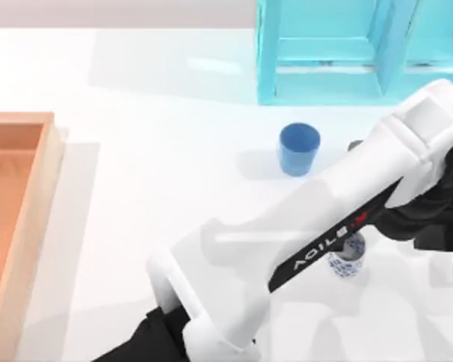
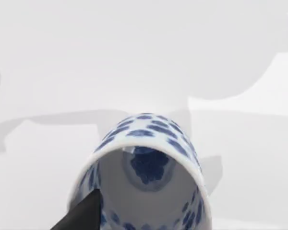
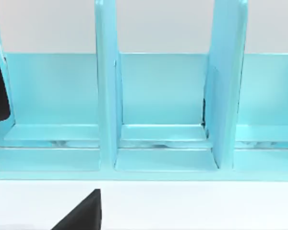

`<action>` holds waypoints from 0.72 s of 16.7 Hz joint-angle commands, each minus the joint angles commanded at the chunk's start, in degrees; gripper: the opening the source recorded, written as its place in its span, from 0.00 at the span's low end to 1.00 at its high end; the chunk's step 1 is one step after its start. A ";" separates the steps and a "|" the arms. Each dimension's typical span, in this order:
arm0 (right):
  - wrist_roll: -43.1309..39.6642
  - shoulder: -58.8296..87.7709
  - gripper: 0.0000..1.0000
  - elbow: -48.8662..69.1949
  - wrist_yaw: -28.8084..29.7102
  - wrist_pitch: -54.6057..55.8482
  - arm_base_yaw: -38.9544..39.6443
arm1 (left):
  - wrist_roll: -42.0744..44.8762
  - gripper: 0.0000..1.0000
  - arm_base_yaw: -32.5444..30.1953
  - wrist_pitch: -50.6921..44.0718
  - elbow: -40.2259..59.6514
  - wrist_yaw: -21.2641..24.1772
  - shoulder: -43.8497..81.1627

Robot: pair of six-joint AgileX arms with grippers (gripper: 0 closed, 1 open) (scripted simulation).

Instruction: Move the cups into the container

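Observation:
The white cup with the blue floral pattern (image 1: 344, 264) stands on the table right of centre, half hidden under my left arm. My left gripper (image 1: 354, 245) is down at this cup. The left wrist view looks into the cup (image 2: 149, 163) from close up, with one dark finger (image 2: 81, 215) at its rim; the gripper looks open around it. The plain blue cup (image 1: 298, 148) stands upright farther back, apart from both grippers. The wooden container (image 1: 39, 188) lies at the left edge. My right gripper's finger (image 3: 81, 215) faces the shelf, open and holding nothing.
A turquoise shelf unit (image 1: 325, 75) stands at the back right, just behind the blue cup; its compartments (image 3: 163, 96) are close in front of the right wrist. My left arm (image 1: 287, 241) stretches diagonally across the table's middle. White tabletop separates the cups from the container.

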 joint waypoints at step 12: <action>0.00 0.00 1.00 0.00 0.00 0.00 0.00 | 0.64 0.70 0.68 -1.44 8.01 0.18 6.65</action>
